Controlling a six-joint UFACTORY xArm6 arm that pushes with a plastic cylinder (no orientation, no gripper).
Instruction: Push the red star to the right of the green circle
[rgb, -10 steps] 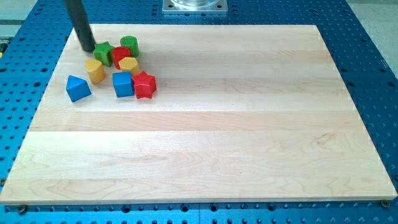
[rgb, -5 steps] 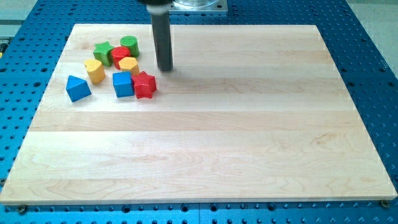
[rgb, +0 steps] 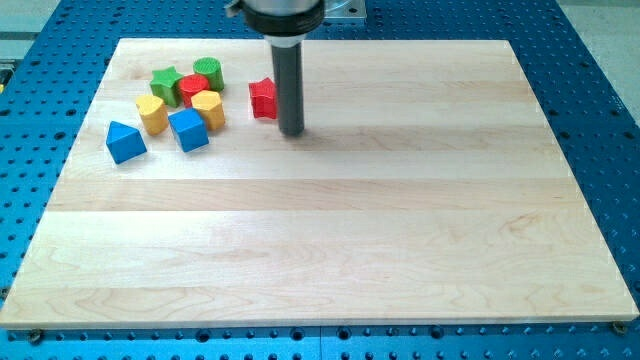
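Note:
The red star (rgb: 262, 98) lies on the wooden board (rgb: 330, 200) near the view's top left, partly hidden behind my rod. My tip (rgb: 291, 130) rests on the board just right of and slightly below the red star, touching or nearly touching it. The green circle (rgb: 208, 72) sits to the left of the red star and a little higher, at the top of the cluster of blocks. A gap of bare wood lies between the two.
Left of the star lie a green star (rgb: 165, 80), a red round block (rgb: 193, 90), two yellow blocks (rgb: 208, 108) (rgb: 152, 114), a blue cube (rgb: 188, 129) and a blue triangle (rgb: 124, 141). A blue perforated table (rgb: 590, 120) surrounds the board.
The rod moved from the far left of the cluster to its right. The red star went up and to the right, away from the blue cube. The blue cube shifted left and turned slightly.

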